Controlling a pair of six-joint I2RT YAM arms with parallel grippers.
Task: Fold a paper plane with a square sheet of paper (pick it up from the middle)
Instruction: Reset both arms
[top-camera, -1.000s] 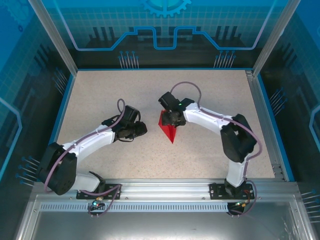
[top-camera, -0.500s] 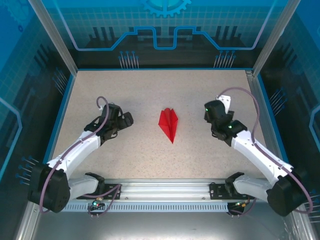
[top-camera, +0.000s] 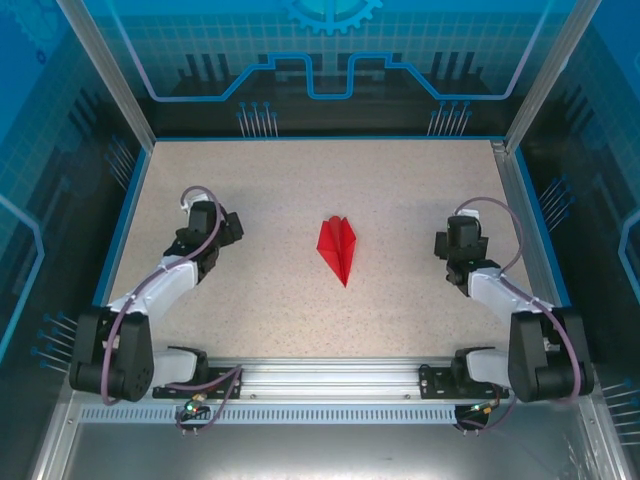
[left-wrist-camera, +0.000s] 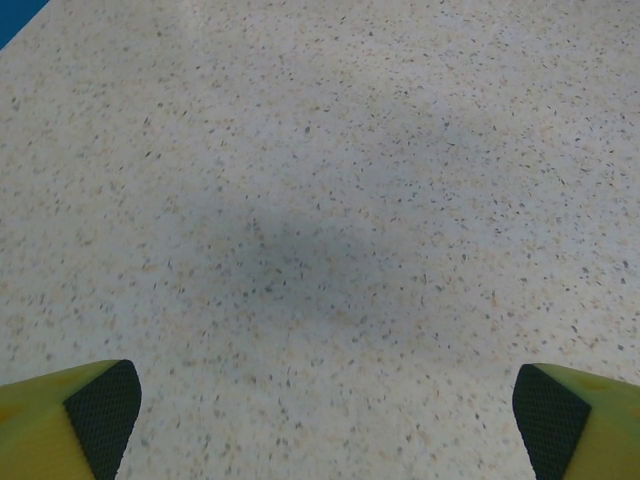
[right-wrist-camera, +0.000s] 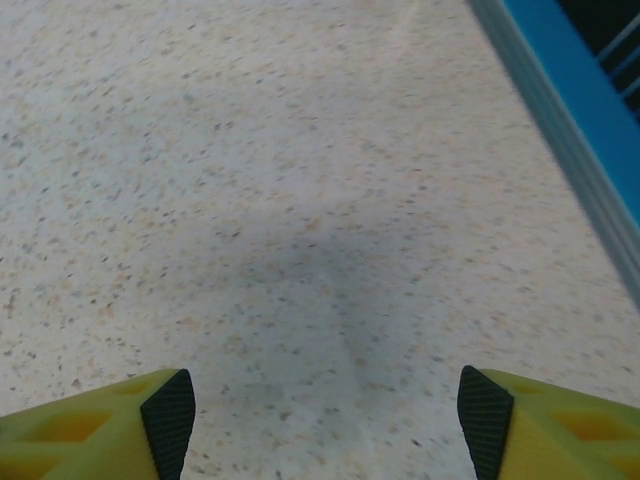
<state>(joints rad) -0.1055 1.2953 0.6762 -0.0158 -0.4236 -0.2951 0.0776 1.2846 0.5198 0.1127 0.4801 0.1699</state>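
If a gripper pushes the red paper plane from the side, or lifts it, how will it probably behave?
The paper plane is thin folded paper, so probably very light; a push would likely slide it across the flat table. Its creases may stiffen it lengthwise, but a firm pinch could crush it. It lies low, so rolling seems unlikely.

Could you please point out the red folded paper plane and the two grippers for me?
red folded paper plane (top-camera: 339, 248): top view, middle of its body.
left gripper (left-wrist-camera: 322, 415): left wrist view, midway between its open yellow fingertips.
right gripper (right-wrist-camera: 327, 415): right wrist view, midway between its open fingertips.
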